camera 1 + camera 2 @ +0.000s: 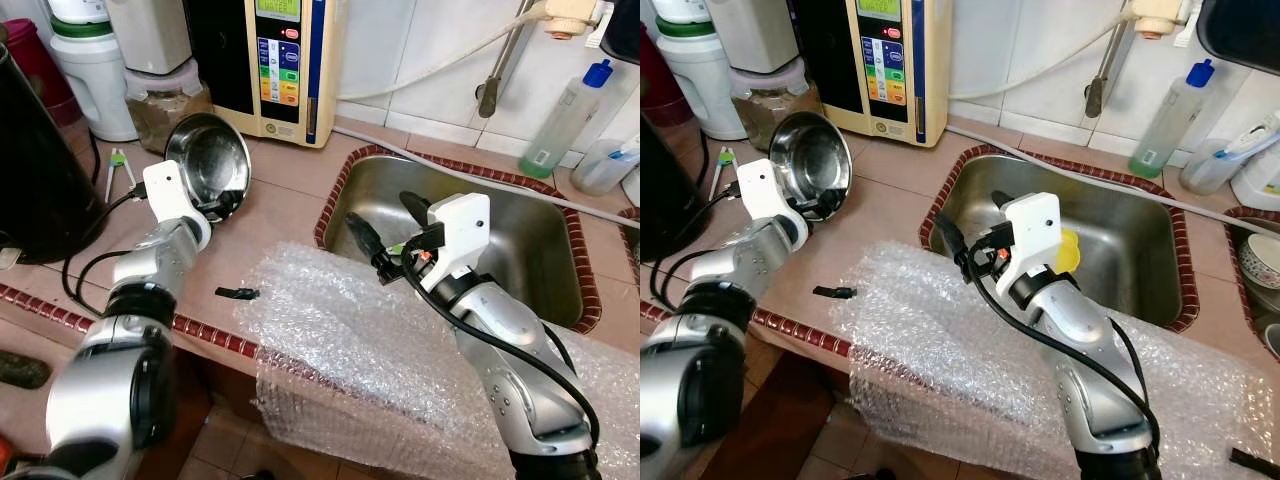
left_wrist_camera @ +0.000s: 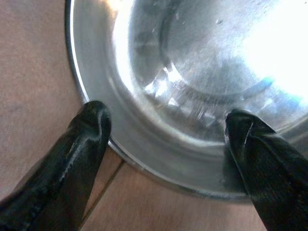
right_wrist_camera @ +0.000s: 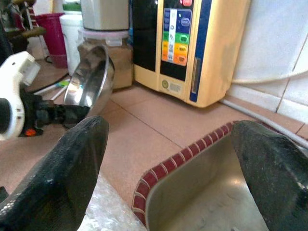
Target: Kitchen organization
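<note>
There, my left gripper (image 1: 222,207) pinched the shiny steel bowl (image 1: 208,161), tilted, seemingly empty; my right gripper (image 1: 385,230) gaped over the sink (image 1: 540,250).

We face a tan tiled counter (image 1: 290,190) edged with red-brown trim; a steel sink (image 1: 540,250) is sunk in at two o'clock; white wall tiles (image 1: 420,60) rise at twelve o'clock; brown floor tiles (image 1: 215,440) show at six o'clock.

Bare counter (image 1: 290,190) lies between the tilted steel bowl (image 1: 208,160) and the sink (image 1: 560,250); appliances (image 1: 285,65) block the far side, bubble wrap (image 1: 340,340) covers the near edge.
</note>
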You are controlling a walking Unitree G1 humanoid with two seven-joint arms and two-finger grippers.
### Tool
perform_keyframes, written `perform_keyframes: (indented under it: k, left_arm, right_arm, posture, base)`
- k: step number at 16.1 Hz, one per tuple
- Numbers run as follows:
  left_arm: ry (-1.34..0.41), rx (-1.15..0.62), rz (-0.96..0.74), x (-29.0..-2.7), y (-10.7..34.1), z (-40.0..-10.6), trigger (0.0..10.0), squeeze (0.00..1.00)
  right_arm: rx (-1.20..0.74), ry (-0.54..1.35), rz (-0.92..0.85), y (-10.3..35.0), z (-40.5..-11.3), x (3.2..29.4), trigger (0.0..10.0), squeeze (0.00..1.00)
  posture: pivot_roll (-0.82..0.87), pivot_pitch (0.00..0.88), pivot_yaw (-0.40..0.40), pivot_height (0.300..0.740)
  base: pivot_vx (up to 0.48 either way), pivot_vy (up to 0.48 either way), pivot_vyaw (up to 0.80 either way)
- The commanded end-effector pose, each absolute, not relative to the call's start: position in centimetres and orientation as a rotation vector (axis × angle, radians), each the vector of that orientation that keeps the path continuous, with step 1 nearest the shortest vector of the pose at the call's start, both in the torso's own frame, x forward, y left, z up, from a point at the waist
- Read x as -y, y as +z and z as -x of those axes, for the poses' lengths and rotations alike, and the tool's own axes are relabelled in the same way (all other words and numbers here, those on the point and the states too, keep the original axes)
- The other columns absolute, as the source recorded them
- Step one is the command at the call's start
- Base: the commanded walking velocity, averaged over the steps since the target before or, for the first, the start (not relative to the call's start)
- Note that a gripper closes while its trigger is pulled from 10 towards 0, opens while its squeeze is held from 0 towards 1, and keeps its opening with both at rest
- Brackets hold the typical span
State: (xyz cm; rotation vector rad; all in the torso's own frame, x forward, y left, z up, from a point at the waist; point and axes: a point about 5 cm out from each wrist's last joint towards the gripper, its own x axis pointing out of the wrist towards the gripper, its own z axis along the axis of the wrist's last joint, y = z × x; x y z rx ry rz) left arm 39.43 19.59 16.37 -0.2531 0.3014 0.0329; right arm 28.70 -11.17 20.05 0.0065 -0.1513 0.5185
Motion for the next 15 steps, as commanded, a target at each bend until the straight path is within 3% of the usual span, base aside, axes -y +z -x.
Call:
perform_keyframes:
  k: [1,8,11,14,15]
  left_arm:
    - [0.007,-0.370,0.224,-19.7,15.3,-38.7,10.0,0.00]
    - [-0.139,-0.349,0.097,-20.1,17.4,-34.9,10.0,0.00]
    - [-0.177,-0.120,-0.004,-19.1,21.0,-34.6,10.0,0.00]
    - [-0.131,-0.039,-0.038,-18.5,21.6,-34.8,10.0,0.00]
    - [-0.064,0.014,-0.003,-18.9,21.7,-34.9,10.0,1.00]
  right_arm:
    - [0.164,0.508,0.005,20.4,-28.9,11.5,10.0,0.00]
    - [0.172,0.501,0.022,20.5,-29.6,11.8,10.0,0.00]
    - [0.178,0.505,0.027,20.5,-30.0,11.6,10.0,0.00]
    - [0.187,0.513,0.034,20.7,-30.2,11.3,10.0,0.00]
    - [0.189,0.513,0.037,20.7,-30.2,11.3,10.0,0.00]
  posture:
    - [0.00,0.098,-0.020,0.740]
    - [0.03,0.088,-0.023,0.740]
    - [0.04,0.075,-0.027,0.740]
    - [0.03,0.066,-0.028,0.740]
    - [0.03,0.066,-0.028,0.740]
  base:
    - [0.000,0.000,0.00]
    - [0.000,0.000,0.00]
    - [0.000,0.000,0.00]
    - [0.000,0.000,0.00]
    - [0.000,0.000,0.00]
